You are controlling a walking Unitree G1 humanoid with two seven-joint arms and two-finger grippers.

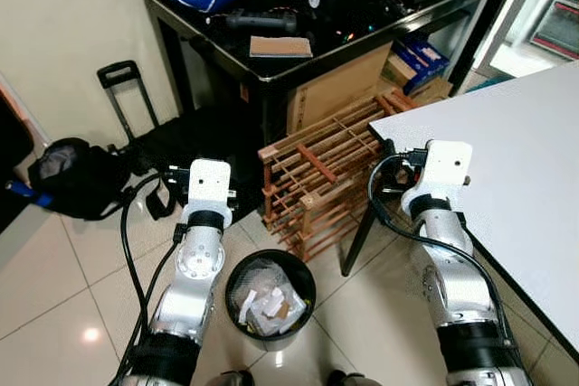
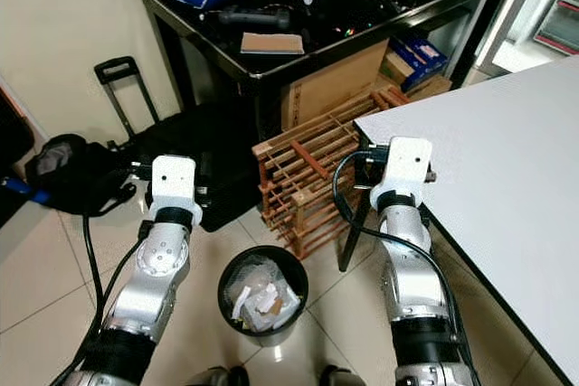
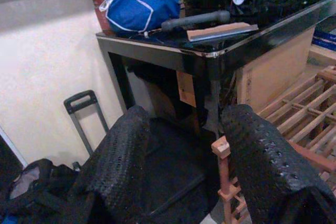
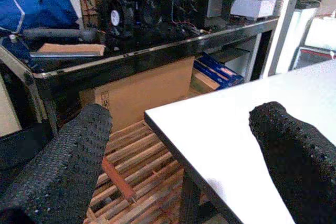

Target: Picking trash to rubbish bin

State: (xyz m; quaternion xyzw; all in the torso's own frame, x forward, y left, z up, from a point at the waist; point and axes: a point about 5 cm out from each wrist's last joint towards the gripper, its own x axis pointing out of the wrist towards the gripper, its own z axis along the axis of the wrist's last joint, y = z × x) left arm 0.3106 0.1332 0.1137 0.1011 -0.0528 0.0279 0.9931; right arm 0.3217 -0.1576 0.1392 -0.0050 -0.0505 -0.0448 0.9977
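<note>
Trash (image 1: 267, 303): we judge it light, crumpled paper, already inside the rubbish bin (image 1: 303, 270); pinch a fold.
Left gripper (image 3: 184, 145): fingers apart, holding nothing.
Right gripper (image 4: 184, 145): fingers apart, holding nothing.

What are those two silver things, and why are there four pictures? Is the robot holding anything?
The silver things are a robot's two arms. Two pictures come from cameras in its head, looking down. There you see the left gripper, the right gripper, and a black rubbish bin with crumpled paper on the floor between them. The other two pictures come from cameras on its wrists, looking along its black fingers. Both grippers are open and hold nothing. Nearby stand a white table, a wooden rack and a black table.
</note>
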